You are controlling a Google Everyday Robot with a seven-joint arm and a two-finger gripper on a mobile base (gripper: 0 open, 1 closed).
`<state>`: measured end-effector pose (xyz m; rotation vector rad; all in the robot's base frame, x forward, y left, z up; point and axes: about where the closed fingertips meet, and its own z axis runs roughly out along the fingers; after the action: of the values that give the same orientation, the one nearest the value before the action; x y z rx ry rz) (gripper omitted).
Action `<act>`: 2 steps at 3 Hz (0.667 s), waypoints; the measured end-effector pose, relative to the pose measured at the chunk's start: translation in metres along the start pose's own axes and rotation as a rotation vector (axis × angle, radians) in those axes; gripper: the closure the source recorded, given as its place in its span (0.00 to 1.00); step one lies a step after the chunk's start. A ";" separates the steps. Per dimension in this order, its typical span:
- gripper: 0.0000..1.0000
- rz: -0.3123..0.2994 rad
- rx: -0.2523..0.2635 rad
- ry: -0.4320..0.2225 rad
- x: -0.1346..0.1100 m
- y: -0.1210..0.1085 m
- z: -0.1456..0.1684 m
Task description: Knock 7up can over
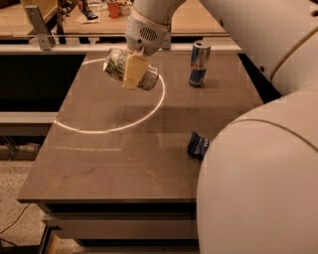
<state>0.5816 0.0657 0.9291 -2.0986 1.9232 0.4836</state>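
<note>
The 7up can (116, 64), green and white with a silver end, lies on its side in my gripper (133, 78). The gripper is shut on the can's middle, one pale finger (134, 70) across its front. It holds the can a little above the brown table (114, 158), over the far part of a ring of light (107, 130). The can's right end (150, 81) sticks out past the finger. The can does not touch the table.
A taller slim blue-and-silver can (199, 63) stands upright at the back right. A dark blue snack bag (198, 145) lies right of centre, partly hidden by my white arm (258, 188). A shelf with clutter (99, 10) runs behind the table.
</note>
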 end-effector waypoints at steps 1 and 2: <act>1.00 -0.043 -0.059 0.154 0.024 0.009 0.016; 1.00 -0.080 -0.066 0.310 0.048 0.016 0.024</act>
<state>0.5670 0.0298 0.8886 -2.4013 1.9946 0.2171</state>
